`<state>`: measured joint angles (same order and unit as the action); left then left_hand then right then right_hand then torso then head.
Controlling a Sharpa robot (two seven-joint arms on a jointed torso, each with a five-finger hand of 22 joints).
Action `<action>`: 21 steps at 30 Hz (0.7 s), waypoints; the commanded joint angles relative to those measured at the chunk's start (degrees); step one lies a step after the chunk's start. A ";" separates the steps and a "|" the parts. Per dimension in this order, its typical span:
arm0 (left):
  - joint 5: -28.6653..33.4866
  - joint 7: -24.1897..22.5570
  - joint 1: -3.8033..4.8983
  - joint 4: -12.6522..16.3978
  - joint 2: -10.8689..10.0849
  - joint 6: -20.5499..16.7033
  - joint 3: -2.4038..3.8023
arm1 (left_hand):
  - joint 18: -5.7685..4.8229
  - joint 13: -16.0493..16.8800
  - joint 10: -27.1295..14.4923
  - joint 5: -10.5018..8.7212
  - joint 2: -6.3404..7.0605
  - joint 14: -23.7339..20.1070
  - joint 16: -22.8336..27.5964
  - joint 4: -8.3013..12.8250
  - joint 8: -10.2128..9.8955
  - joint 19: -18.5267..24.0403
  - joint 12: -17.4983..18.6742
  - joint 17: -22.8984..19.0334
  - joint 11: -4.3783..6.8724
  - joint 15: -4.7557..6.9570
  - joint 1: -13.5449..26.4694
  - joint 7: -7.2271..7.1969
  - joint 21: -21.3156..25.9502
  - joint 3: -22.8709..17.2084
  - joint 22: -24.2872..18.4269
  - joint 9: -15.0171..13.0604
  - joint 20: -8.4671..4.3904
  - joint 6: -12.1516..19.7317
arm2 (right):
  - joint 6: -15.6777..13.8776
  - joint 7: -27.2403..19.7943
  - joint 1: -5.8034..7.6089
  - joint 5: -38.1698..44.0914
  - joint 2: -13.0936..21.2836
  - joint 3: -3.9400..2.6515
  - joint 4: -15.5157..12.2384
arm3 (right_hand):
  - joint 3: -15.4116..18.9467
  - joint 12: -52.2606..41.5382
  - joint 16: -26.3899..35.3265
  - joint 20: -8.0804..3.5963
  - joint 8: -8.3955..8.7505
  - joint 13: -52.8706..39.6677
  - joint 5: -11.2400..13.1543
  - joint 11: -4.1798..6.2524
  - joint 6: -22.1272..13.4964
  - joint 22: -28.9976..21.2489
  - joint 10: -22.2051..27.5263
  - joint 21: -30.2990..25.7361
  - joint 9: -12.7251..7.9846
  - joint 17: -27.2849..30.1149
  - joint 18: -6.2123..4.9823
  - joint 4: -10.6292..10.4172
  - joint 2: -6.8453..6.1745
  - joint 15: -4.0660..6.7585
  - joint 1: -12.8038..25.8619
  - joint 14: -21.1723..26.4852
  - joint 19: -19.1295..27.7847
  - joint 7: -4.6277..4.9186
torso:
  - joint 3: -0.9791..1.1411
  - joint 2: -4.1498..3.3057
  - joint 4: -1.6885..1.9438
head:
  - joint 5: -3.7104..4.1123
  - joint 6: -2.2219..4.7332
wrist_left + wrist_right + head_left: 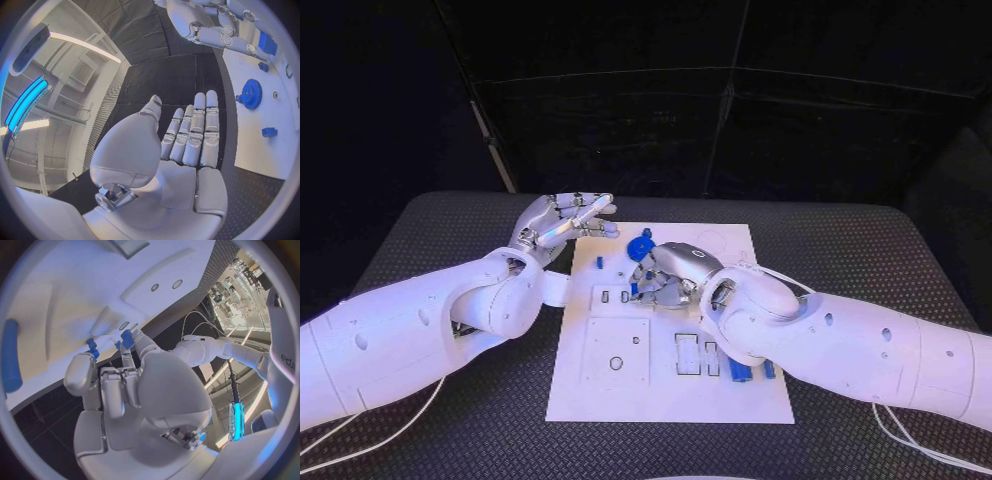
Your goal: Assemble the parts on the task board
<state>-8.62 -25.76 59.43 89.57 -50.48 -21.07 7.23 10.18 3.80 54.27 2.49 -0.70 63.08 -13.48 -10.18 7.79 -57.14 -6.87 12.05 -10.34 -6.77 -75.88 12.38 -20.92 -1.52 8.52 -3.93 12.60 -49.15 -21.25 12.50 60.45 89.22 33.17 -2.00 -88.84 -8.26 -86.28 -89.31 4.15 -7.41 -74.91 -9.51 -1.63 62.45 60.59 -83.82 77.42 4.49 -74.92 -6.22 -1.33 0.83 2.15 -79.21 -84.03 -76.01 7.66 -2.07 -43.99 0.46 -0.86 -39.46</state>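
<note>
On the task board (668, 390), our right hand (669, 275) pinches a small blue part (127, 338), likely stiff and light; our left hand (564, 222) rests spread beside the board's edge.

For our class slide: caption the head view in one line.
Right hand works at small blue parts on the white task board; left hand is open beside it.

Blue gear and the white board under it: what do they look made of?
Blue gear: likely moulded or printed plastic; uniform saturated blue, matte, no metallic glint. Task board: rigid white sheet with cut slots and holes, smooth and low-gloss; plastic or painted metal, can't tell which.
</note>
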 commanded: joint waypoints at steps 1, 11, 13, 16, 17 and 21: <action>0.23 -0.29 0.10 0.01 0.12 0.56 0.06 | 0.17 -0.04 0.44 0.23 -0.52 0.30 0.36 0.10 -0.28 -0.48 0.24 0.08 -0.07 -0.07 -0.04 1.25 0.31 0.37 -0.06 0.06 0.03 -0.43 | 1.02 1.28 -0.01 2.89 -0.42 0.02 0.30 | -0.32 0.13 -0.28 -0.39 -0.02 -11.04 -0.24 0.35 2.19 0.05 -3.57 -0.06 0.16 -13.78 0.68 -0.16 0.15 0.39 0.40 -5.69 0.08 -1.78 | 0.02 -0.05 -0.01 | -0.13 -0.15; 0.23 -0.20 0.10 -0.10 0.31 0.69 0.06 | 0.17 -0.04 0.44 0.23 -0.52 0.30 0.36 0.10 -0.28 -0.48 0.24 0.08 -0.07 -0.07 -0.04 1.25 0.31 0.37 -0.06 0.06 0.03 -0.43 | 1.78 1.39 -0.29 3.77 -1.66 0.10 1.86 | -0.30 0.14 -0.28 -0.40 0.05 -11.03 -0.27 0.33 2.14 0.04 -3.57 -0.07 0.12 -13.80 0.68 -0.18 -0.03 0.39 0.60 -5.69 0.07 -1.76 | 0.03 -0.05 -0.01 | -0.22 -0.67; 0.23 -0.18 0.10 -0.12 0.32 0.70 0.06 | 0.17 -0.04 0.44 0.23 -0.52 0.30 0.36 0.10 -0.28 -0.48 0.24 0.08 -0.07 -0.07 -0.04 1.25 0.31 0.37 -0.06 0.06 0.03 -0.43 | 1.76 1.34 -0.38 3.91 -1.83 0.11 2.15 | -0.29 0.14 -0.28 -0.40 0.05 -11.03 -0.27 0.33 2.14 0.04 -3.57 -0.07 0.12 -13.80 0.68 -0.18 -0.05 0.39 0.62 -5.70 0.07 -1.76 | 0.01 0.00 -0.02 | -0.27 -0.75; 0.23 -0.17 0.10 -0.15 0.35 0.73 0.06 | 0.17 -0.04 0.44 0.23 -0.52 0.30 0.36 0.10 -0.28 -0.48 0.24 0.08 -0.07 -0.07 -0.04 1.25 0.31 0.37 -0.06 0.06 0.03 -0.43 | 1.45 1.05 -0.52 4.04 -2.12 0.11 2.56 | -0.29 0.20 -0.28 -0.40 0.09 -10.97 -0.26 0.32 2.09 -0.03 -3.53 -0.11 0.10 -13.79 0.67 -0.19 -0.11 0.38 0.70 -5.69 0.11 -1.74 | 0.00 0.01 0.00 | -0.29 -0.85; 0.23 -0.16 0.10 -0.15 0.36 0.75 0.06 | 0.17 -0.04 0.44 0.23 -0.52 0.30 0.36 0.10 -0.28 -0.48 0.24 0.08 -0.07 -0.07 -0.04 1.25 0.31 0.37 -0.06 0.06 0.03 -0.43 | 1.33 0.94 -0.56 4.06 -2.21 0.11 2.66 | -0.29 0.21 -0.28 -0.40 0.09 -10.97 -0.26 0.32 2.09 -0.03 -3.52 -0.11 0.10 -13.79 0.67 -0.19 -0.12 0.38 0.70 -5.69 0.11 -1.74 | 0.00 0.00 0.01 | -0.31 -0.87; 0.23 -0.08 0.10 -0.19 0.39 0.83 0.06 | 0.17 -0.04 0.44 0.23 -0.52 0.30 0.36 0.10 -0.28 -0.48 0.24 0.08 -0.07 -0.07 -0.04 1.25 0.31 0.37 -0.06 0.06 0.03 -0.43 | 1.11 0.69 -0.67 4.12 -2.45 0.12 2.93 | -0.29 0.21 -0.28 -0.40 0.09 -10.97 -0.26 0.32 2.09 -0.03 -3.52 -0.11 0.10 -13.79 0.67 -0.19 -0.12 0.38 0.70 -5.69 0.11 -1.74 | 0.00 0.04 0.01 | -0.40 -0.98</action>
<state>-8.51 -25.72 59.43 89.33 -50.18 -20.98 7.23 10.18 3.80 54.27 2.49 -0.70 63.08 -13.48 -10.18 7.79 -57.14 -6.87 12.04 -10.34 -6.77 -75.88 12.38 -20.92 -1.52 8.53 -3.94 12.59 -49.15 -20.09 13.64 59.74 92.45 30.80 -1.86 -85.92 -8.26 -86.28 -89.31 4.09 -7.08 -74.91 -9.58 -1.64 62.53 60.60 -83.82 77.42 4.56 -74.93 -6.22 -1.34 0.60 2.15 -78.99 -84.03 -76.06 7.71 -2.05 -44.00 0.43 -1.22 -40.40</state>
